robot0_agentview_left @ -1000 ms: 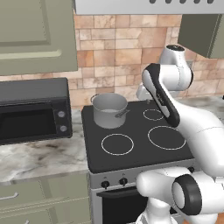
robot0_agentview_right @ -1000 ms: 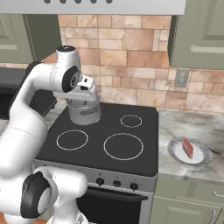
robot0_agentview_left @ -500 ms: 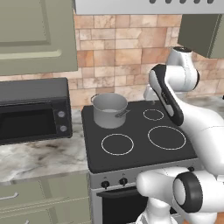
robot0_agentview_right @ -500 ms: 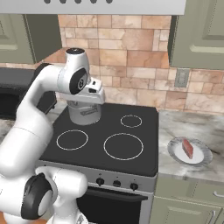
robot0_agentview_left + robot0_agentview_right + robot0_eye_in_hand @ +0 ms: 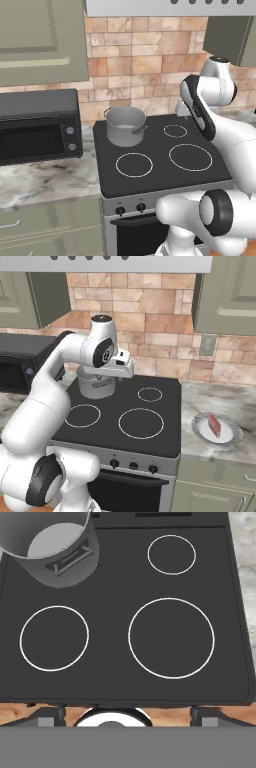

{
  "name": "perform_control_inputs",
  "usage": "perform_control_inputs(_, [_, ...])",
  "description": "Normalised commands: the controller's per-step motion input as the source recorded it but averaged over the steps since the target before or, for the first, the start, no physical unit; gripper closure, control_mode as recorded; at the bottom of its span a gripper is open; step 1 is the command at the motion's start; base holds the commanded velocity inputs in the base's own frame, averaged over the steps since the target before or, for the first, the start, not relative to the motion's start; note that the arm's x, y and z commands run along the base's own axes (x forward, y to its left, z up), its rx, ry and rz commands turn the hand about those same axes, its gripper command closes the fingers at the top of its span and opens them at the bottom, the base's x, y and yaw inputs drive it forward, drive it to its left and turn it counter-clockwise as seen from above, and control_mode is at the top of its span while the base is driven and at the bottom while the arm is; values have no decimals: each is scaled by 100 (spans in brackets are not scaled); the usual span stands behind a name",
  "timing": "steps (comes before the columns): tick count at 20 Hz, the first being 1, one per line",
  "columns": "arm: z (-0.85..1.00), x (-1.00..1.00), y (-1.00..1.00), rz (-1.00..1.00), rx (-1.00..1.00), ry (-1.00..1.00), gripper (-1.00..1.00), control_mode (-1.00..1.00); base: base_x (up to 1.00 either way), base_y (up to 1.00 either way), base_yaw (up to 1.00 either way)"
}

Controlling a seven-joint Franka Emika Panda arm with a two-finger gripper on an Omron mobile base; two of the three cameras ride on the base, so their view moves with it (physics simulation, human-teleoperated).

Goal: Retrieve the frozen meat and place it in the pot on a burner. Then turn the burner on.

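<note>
The grey metal pot (image 5: 125,126) (image 5: 95,385) (image 5: 50,547) stands on the back left burner of the black stove top (image 5: 125,406), its short handle toward the front. Nothing lies inside it in the hand view. The frozen meat (image 5: 215,425), a red slab, rests on a white plate (image 5: 227,437) on the counter right of the stove. My gripper (image 5: 119,372) (image 5: 127,716) hangs above the middle of the stove, just right of the pot, pointing down. Its fingertips (image 5: 47,716) sit wide apart, open, with nothing between them.
Small dark knobs (image 5: 133,467) (image 5: 141,206) line the stove's front panel. A black microwave (image 5: 37,125) stands on the marble counter left of the stove. A range hood (image 5: 130,263) and cabinets hang overhead. Three burner rings (image 5: 170,637) are bare.
My hand has swung to the right, from nearer the pot to above the middle of the stove. The pot has stayed put.
</note>
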Motion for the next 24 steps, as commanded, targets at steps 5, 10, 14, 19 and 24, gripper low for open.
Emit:
perform_control_inputs(5, [-6,12,-34,0,0,0,-100,-100,0,0,0])
perform_control_inputs(10, [-28,7,-18,-2,0,1,-100,-100,0,0,0])
perform_control_inputs(14, [-11,1,-20,-1,0,0,-100,-100,0,0,0])
perform_control_inputs(19, [-19,0,-36,0,0,0,-100,-100,0,0,0])
perform_control_inputs(24, [-38,0,-42,0,0,0,-100,-100,0,0,0])
